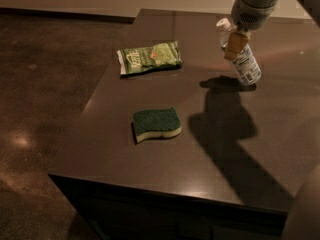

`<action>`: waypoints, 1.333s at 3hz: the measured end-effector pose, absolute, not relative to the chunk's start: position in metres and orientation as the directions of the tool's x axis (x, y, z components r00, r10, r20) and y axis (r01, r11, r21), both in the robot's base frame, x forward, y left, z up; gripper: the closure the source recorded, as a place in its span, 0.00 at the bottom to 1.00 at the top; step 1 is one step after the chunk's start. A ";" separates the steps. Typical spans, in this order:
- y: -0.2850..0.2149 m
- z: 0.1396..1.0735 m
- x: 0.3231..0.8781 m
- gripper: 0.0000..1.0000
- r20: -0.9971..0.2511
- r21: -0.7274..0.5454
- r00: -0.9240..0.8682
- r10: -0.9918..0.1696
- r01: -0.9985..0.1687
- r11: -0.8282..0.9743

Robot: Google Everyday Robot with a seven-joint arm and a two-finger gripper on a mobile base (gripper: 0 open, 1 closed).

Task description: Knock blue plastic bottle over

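At the upper right of the frame, your end effector (235, 45) bears on the blue plastic bottle (247, 68), which tilts cap-left on the counter (110, 154), evidently from your turning it; you cannot tell whether the end effector is spread.
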State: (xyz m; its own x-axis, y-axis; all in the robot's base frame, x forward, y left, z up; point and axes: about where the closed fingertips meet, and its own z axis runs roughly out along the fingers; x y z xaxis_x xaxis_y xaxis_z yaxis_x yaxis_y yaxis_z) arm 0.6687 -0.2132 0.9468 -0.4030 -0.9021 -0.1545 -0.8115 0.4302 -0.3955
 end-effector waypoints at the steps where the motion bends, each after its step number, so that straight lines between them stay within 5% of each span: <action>1: -0.205 0.937 0.668 0.62 -0.098 -0.385 -0.385 -0.918 -0.836 0.391; 3: -0.189 0.919 0.660 0.15 -0.057 -0.336 -0.339 -0.939 -0.879 0.337; 4: -0.183 0.902 0.649 0.00 -0.061 -0.274 -0.314 -0.947 -0.907 0.319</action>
